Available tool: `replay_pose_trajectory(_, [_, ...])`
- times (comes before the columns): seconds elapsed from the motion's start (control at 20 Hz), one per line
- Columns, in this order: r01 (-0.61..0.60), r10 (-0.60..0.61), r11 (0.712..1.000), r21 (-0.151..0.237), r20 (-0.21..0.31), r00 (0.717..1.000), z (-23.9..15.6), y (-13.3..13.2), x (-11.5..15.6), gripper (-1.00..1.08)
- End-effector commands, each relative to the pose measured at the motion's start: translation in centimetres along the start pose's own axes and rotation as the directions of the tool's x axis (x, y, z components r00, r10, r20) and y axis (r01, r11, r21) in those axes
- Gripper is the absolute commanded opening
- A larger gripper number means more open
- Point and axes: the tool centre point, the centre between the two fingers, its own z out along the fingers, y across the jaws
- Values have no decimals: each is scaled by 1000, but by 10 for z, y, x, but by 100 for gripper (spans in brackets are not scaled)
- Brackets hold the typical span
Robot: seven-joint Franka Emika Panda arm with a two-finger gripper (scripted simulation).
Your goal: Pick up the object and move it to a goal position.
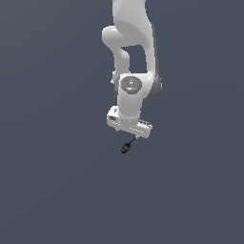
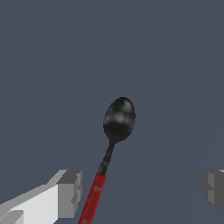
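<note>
The gripper (image 2: 140, 192) is spread wide, with a spoon (image 2: 114, 144) seen between its fingers (image 2: 70, 192), nearer one of them. Its black bowl is pointed away from the white arm (image 1: 131, 57). All around, only plain dark grey-blue is seen.

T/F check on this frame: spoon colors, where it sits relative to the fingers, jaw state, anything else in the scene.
1. The spoon has a black bowl and a red handle. True.
2. In the wrist view the fingers stand wide apart, with the handle beside one and clear of the other. True.
3. The gripper is clamped shut on the spoon. False: the jaws are open, though whether the near finger touches the handle cannot be told.
4. A second object lies next to the spoon. False: only the spoon shows.
5. In the exterior view the spoon pokes out below the gripper. True.
</note>
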Motion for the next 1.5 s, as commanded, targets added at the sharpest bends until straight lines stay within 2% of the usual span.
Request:
replay_pose_trajectory(0.0, [-56,56,998,3,-4,998,8,-6,-6,100])
replay_pose_trajectory(0.6, [-220,220,976,13,-13,975,32,-23,-25,100])
replay_pose_trajectory(1.1, [-236,236,972,14,-14,972,38,-25,-28,100])
replay_pose_trajectory(1.45, [-239,239,971,14,-14,971,67,-24,-28,100])
